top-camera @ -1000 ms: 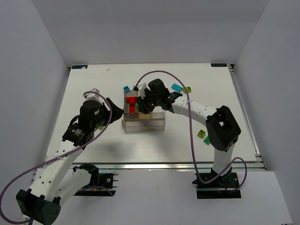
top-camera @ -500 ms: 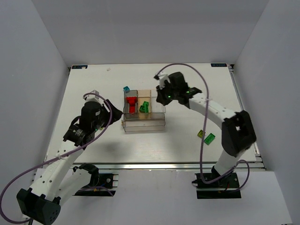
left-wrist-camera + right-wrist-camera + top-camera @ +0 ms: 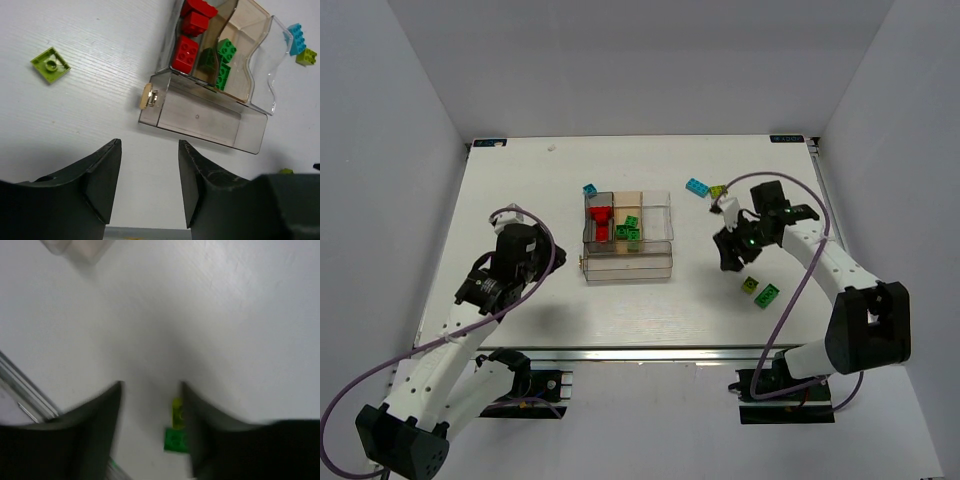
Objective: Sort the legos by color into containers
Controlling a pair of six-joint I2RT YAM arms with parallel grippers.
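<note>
The clear plastic divided box (image 3: 628, 265) is set mid-way on the white counter (image 3: 520, 180), its long smoky front compartment laid left to right. In its rear compartments red studded bricks (image 3: 601, 218) and green studded bricks (image 3: 630, 230) are kept. The left gripper (image 3: 149, 150) and right gripper (image 3: 150, 390) are held partly open, empty. The counter is enclosed by pale grey walls (image 3: 410, 100).

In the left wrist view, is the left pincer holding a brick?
No: the left pincer stands open with only bare table between its fingers, short of the container.
</note>
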